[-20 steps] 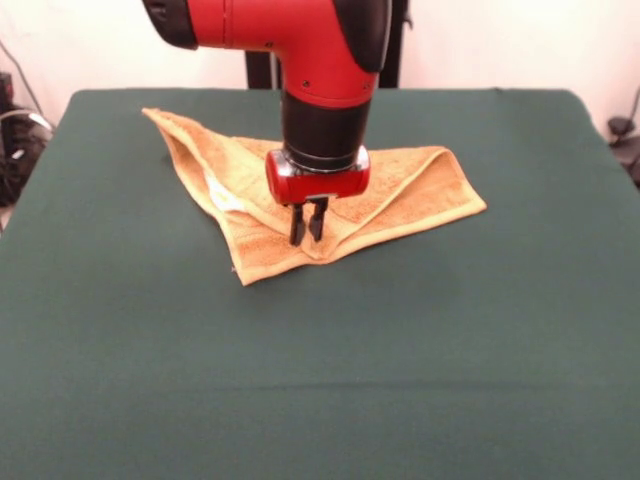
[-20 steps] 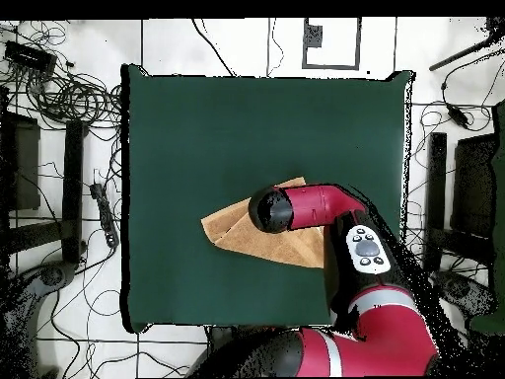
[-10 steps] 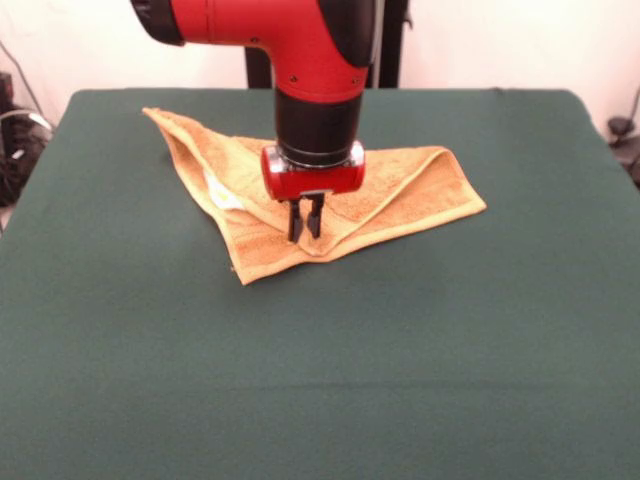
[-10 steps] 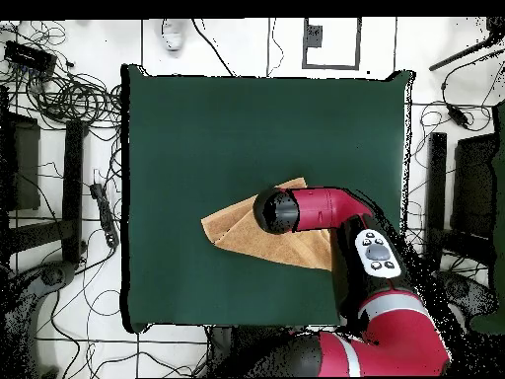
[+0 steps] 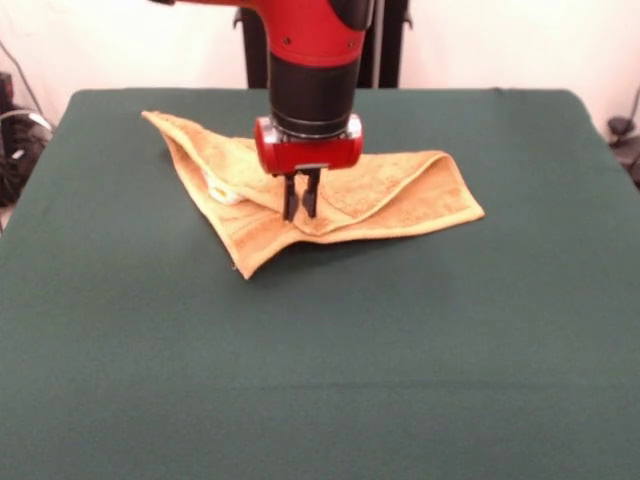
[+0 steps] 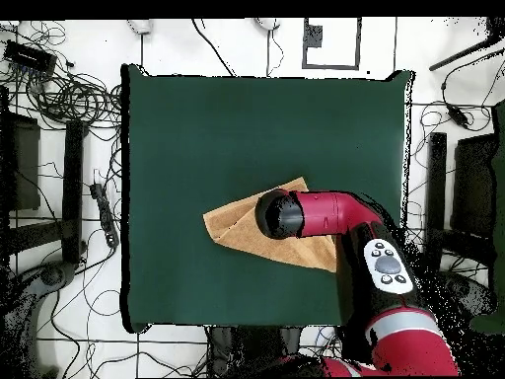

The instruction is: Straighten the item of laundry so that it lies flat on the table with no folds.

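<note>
The orange-tan towel lies crumpled in a rough triangle on the far half of the green table, with folds across its middle and a white label at its left fold. My gripper points straight down over the towel's middle. Its fingers are pinched together on a raised fold of the cloth. In the overhead view the towel sticks out left of the arm's wrist, which hides the fingers. The towel's near corner still rests on the table.
The red arm reaches in over the towel's right part in the overhead view. Cables and stands lie on the floor around the table. Dark gear sits past the table's left edge in the front view.
The gripper has moved mainly up, with the towel's middle fold pinched. The towel's near edge has drawn back and its folds have bunched.
</note>
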Robot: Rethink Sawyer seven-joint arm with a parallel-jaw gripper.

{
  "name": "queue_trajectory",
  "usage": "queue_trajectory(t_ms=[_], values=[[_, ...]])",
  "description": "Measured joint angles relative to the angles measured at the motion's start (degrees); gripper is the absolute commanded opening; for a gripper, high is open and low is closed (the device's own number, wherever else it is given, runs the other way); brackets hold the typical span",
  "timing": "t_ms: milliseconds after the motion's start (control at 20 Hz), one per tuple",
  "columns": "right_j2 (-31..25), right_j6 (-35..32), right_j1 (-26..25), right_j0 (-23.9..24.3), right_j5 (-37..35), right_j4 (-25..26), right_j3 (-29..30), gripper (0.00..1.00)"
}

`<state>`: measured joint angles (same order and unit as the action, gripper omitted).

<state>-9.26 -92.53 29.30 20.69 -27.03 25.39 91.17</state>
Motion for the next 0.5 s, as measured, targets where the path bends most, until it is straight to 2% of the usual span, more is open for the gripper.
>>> queue_trajectory(t_ms=[200, 250, 500], values=[[-0.01, 0.00, 0.34, -0.09, 0.40, 0.02, 0.02, 0.00], [-0.01, 0.00, 0.34, -0.12, 1.24, 0.02, 0.02, 1.00], [0.00, 0.00, 0.36, -0.28, 3.33, 0.02, 0.02, 1.00]])
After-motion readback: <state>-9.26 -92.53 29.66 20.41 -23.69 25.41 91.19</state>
